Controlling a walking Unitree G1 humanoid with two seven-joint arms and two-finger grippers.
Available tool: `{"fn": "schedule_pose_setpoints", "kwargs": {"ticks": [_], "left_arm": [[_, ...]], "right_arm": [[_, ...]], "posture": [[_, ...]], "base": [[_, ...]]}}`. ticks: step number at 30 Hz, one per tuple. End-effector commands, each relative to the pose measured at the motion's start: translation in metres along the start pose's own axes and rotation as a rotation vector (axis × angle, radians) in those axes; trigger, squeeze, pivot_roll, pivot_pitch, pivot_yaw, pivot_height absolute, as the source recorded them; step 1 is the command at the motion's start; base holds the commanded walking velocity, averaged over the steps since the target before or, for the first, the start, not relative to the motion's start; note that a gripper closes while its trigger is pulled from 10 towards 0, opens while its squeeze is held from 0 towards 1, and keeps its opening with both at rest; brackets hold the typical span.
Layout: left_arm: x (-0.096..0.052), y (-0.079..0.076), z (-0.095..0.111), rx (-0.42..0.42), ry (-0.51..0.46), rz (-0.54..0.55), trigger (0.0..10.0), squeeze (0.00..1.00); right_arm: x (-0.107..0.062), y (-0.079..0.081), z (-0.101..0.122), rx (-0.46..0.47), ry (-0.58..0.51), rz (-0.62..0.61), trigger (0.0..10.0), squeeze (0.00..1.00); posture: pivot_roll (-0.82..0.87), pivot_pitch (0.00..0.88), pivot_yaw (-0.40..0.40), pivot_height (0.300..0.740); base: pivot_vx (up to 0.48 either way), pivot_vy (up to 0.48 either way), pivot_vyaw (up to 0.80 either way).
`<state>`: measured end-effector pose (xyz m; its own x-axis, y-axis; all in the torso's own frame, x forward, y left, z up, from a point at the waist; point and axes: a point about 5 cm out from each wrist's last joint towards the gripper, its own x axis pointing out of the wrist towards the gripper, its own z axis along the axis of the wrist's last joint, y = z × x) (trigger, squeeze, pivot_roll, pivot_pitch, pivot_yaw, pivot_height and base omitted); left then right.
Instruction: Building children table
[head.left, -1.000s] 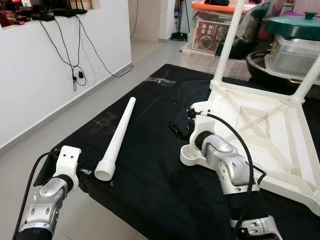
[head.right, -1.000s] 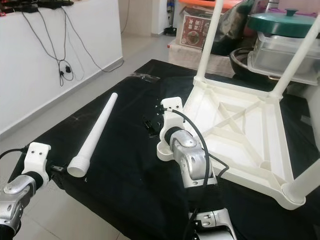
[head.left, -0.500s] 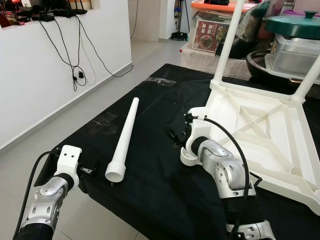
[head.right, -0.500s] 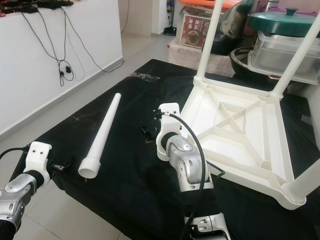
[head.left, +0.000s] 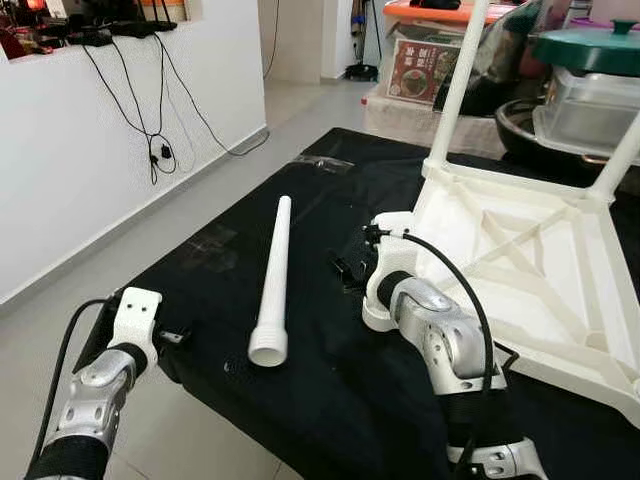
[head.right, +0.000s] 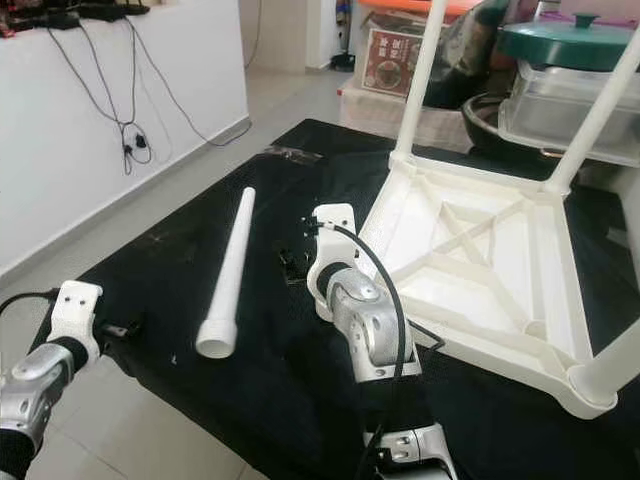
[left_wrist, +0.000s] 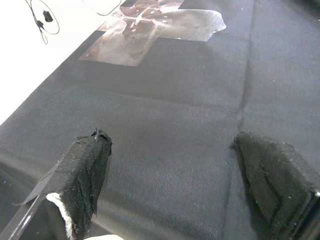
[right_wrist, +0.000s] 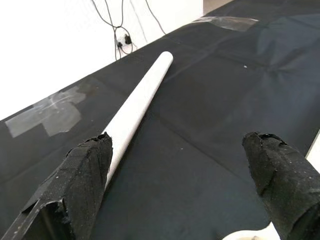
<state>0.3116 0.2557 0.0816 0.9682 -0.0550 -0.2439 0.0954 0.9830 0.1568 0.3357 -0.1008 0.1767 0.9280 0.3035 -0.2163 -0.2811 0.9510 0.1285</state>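
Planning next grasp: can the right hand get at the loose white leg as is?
Probably yes. The right hand is open, facing the white leg across bare black cloth, with nothing between them.

This looks like a room in a lived-in home. Pale floor tiles (head.left: 200, 440) meet a white half-wall (head.left: 90, 150) with cables (head.left: 150, 120) hanging down it. Behind, stacked plastic storage boxes (head.left: 590, 110), a green-lidded pot (head.left: 590, 50) and what may be a printed carton (head.left: 422, 68) crowd together.

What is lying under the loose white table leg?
The loose white table leg lies flat on a black cloth. The cloth covers whatever supports it, so the surface below cannot be seen. Light floor shows past the cloth's edge.
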Motion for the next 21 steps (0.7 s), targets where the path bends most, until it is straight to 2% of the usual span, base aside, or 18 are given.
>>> {"fn": "schedule_pose_setpoints", "kwargs": {"ticks": [1,4,6,12,14,15,16,18,20,21], "left_arm": [[0.01,-0.015,0.005,0.014,-0.008,-0.049,10.0,0.0],[0.013,-0.021,0.009,0.012,-0.019,-0.068,10.0,0.0],[0.017,-0.029,0.013,0.011,-0.037,-0.088,10.0,0.0],[0.012,-0.029,0.005,0.001,-0.026,-0.074,10.0,0.0],[0.001,-0.019,-0.015,0.004,0.023,-0.012,10.0,0.0],[0.001,-0.019,-0.015,0.004,0.023,-0.012,10.0,0.0],[-0.007,-0.013,-0.027,0.01,0.053,0.031,10.0,0.0],[-0.007,-0.013,-0.027,0.01,0.053,0.031,10.0,0.0],[-0.027,0.002,-0.051,-0.002,0.114,0.136,10.0,0.0],[-0.027,0.002,-0.051,-0.002,0.114,0.136,10.0,0.0]], "right_arm": [[-0.002,0.0,0.0,0.015,0.004,-0.009,10.0,0.0],[-0.002,0.0,0.0,0.02,0.005,-0.007,10.0,0.0],[-0.004,0.005,-0.002,0.042,0.028,0.042,10.0,0.0],[-0.008,0.019,-0.006,0.063,0.076,0.157,10.0,0.0],[-0.009,0.031,-0.013,0.049,0.121,0.225,10.0,0.0],[-0.009,0.031,-0.013,0.049,0.121,0.225,10.0,0.0],[-0.007,0.038,-0.018,0.033,0.143,0.249,10.0,0.0],[-0.007,0.038,-0.018,0.033,0.143,0.249,10.0,0.0],[0.001,0.057,-0.025,-0.011,0.187,0.301,10.0,0.0],[0.001,0.057,-0.025,-0.011,0.187,0.301,10.0,0.0]], "posture": [[0.01,0.0,0.015,0.74],[0.01,0.0,0.015,0.74],[0.0,0.0,0.019,0.74],[0.0,0.0,0.019,0.74],[0.02,0.0,-0.001,0.74],[0.02,0.0,-0.001,0.74],[0.03,0.0,-0.01,0.74],[0.03,0.0,-0.01,0.74],[0.05,0.0,-0.031,0.74],[0.05,0.0,-0.031,0.74]], "base": [[0.0,0.0,0.0],[0.0,0.0,0.0],[0.0,0.0,0.0],[0.0,0.0,0.0],[0.0,0.0,0.0],[0.0,0.0,0.0],[0.0,0.0,0.0],[0.0,0.0,0.0],[0.0,0.0,0.0],[0.0,0.0,0.0]]}}
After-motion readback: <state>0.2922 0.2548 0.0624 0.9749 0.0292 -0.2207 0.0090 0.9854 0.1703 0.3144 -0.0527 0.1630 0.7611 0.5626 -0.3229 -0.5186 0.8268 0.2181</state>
